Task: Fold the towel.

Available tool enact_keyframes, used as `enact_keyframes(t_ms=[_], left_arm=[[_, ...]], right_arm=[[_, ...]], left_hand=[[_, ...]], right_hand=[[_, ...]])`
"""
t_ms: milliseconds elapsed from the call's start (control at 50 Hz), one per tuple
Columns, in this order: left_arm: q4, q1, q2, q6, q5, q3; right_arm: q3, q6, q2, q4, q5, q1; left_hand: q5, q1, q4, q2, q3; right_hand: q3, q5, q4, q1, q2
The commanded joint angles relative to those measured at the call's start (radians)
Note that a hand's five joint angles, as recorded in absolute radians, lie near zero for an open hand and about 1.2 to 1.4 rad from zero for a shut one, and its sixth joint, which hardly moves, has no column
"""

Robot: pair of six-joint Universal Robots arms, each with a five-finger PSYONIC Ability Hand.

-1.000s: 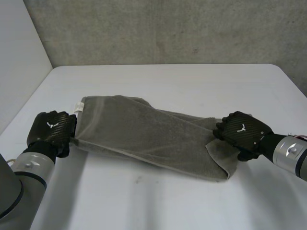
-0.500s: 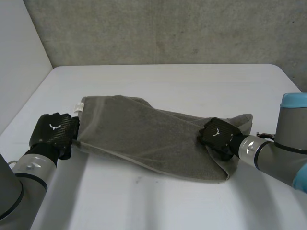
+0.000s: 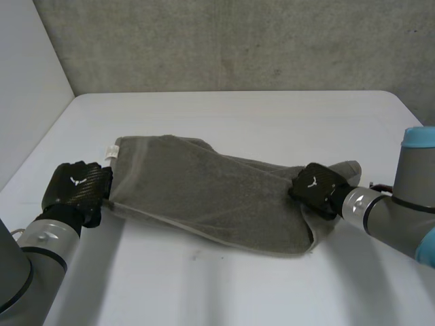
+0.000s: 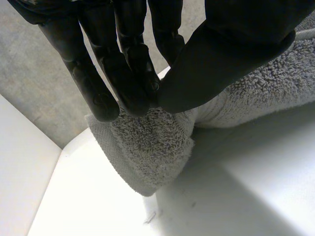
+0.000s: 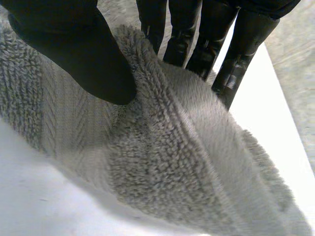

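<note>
I see a grey-green terry towel [image 3: 204, 190] lying as a long doubled band on the table [image 3: 238, 115], from 9 o'clock to 3 o'clock, slanting toward me at the 3 o'clock end. A small white label [image 3: 109, 152] sticks out at its 10 o'clock corner. The 9 o'clock end lies mostly flat, its near corner pinched in my left hand [image 3: 75, 187]. The 3 o'clock end is rumpled and raised, its looped edge pinched in my right hand [image 3: 314, 185].

The towel [image 3: 204, 187] is grey-green terry with a flat woven band. Its label [image 3: 109, 152], at upper left, is white. The left hand [image 3: 75, 189] and right hand [image 3: 314, 187] are black with white marks. The surface [image 3: 238, 115] is white.
</note>
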Motion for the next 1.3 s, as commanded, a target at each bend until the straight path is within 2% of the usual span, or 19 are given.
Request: enact_keyframes(t_ms=[20,160,200,320,440,560,640,800,880,1020,1080,1100,1120,1140,1160,1180,1200,1240,1300], left_arm=[[-0.005,0.012,0.013,0.006,0.003,0.037],[-0.093,0.071,0.145,0.069,0.005,0.263],[-0.116,0.072,0.165,0.074,0.005,0.323],[-0.215,0.074,0.229,0.075,0.003,0.55],[-0.362,0.074,0.222,0.077,0.005,0.732],[-0.486,0.086,0.151,0.078,0.014,0.796],[-0.596,0.094,0.001,0.081,0.04,0.816],[-0.719,0.066,-0.266,0.104,0.039,0.902],[-0.74,0.051,-0.36,0.112,0.04,0.98],[-0.739,0.042,-0.559,0.112,0.034,1.357],[-0.723,0.042,-0.637,0.109,0.037,1.599],[-0.723,0.042,-0.637,0.109,0.037,1.6],[-0.693,0.042,-0.672,0.106,0.032,1.74],[-0.693,0.042,-0.673,0.106,0.032,1.741],[-0.639,0.042,-0.699,0.098,0.028,1.854],[-0.639,0.042,-0.699,0.098,0.028,1.855],[-0.542,0.043,-0.703,0.077,0.023,1.954],[-0.377,0.028,-0.655,0.02,-0.013,1.941],[-0.318,0.009,-0.611,-0.004,-0.032,1.912]], right_arm=[[-0.028,0.061,-0.158,-0.003,0.001,-0.002],[-0.18,0.373,-0.294,0.0,0.039,-0.054],[-0.225,0.503,-0.395,-0.001,0.044,-0.112],[-0.285,0.609,-0.529,0.014,0.047,-0.206],[-0.397,0.626,-0.618,0.184,0.045,-0.31],[-0.449,0.553,-0.519,0.371,0.044,-0.3],[-0.45,0.454,-0.431,0.424,0.059,-0.231],[-0.486,0.246,-0.172,0.459,0.301,-0.047],[-0.541,0.24,-0.097,0.448,0.337,-0.01],[-0.697,0.258,0.006,0.299,0.352,0.021],[-0.812,0.282,0.043,0.137,0.39,0.03],[-0.875,0.293,0.057,0.037,0.425,0.038],[-0.921,0.302,0.06,-0.075,0.462,0.044],[-0.921,0.302,0.06,-0.076,0.462,0.044],[-0.95,0.31,0.055,-0.207,0.485,0.05],[-0.951,0.31,0.055,-0.208,0.485,0.05],[-0.949,0.319,0.042,-0.309,0.489,0.055],[-0.909,0.35,-0.015,-0.494,0.489,0.061],[-0.877,0.367,-0.035,-0.529,0.487,0.061]], left_hand=[[0.181,0.196,0.179,0.178,0.18],[0.181,0.196,0.179,0.178,0.18],[0.181,0.196,0.179,0.178,0.18],[0.181,0.196,0.179,0.178,0.18],[0.181,0.196,0.179,0.178,0.18],[0.181,0.196,0.179,0.178,0.18],[0.181,0.196,0.179,0.178,0.18],[0.181,0.196,0.179,0.178,0.18],[0.181,0.196,0.179,0.178,0.18],[0.181,0.196,0.179,0.178,0.18],[0.181,0.196,0.179,0.178,0.18],[0.181,0.196,0.179,0.178,0.18],[0.181,0.196,0.179,0.178,0.18],[0.181,0.196,0.179,0.178,0.18],[0.181,0.196,0.179,0.178,0.18],[0.181,0.196,0.179,0.178,0.18],[0.181,0.196,0.179,0.178,0.18],[0.181,0.196,0.179,0.178,0.18],[0.181,0.196,0.179,0.178,0.18]], right_hand=[[0.216,0.252,0.209,0.43,0.226],[0.216,0.252,0.209,0.43,0.226],[0.216,0.252,0.209,0.43,0.226],[0.216,0.252,0.209,0.43,0.226],[0.216,0.252,0.209,0.43,0.226],[0.216,0.252,0.209,0.43,0.226],[0.216,0.252,0.209,0.43,0.226],[0.216,0.252,0.209,0.43,0.226],[0.216,0.252,0.209,0.43,0.226],[0.216,0.252,0.209,0.43,0.226],[0.216,0.252,0.209,0.43,0.226],[0.216,0.252,0.209,0.43,0.226],[0.216,0.252,0.209,0.43,0.226],[0.216,0.252,0.209,0.43,0.226],[0.216,0.252,0.209,0.43,0.226],[0.216,0.252,0.209,0.43,0.226],[0.216,0.252,0.209,0.43,0.226],[0.216,0.252,0.209,0.43,0.226],[0.216,0.252,0.209,0.43,0.226]])
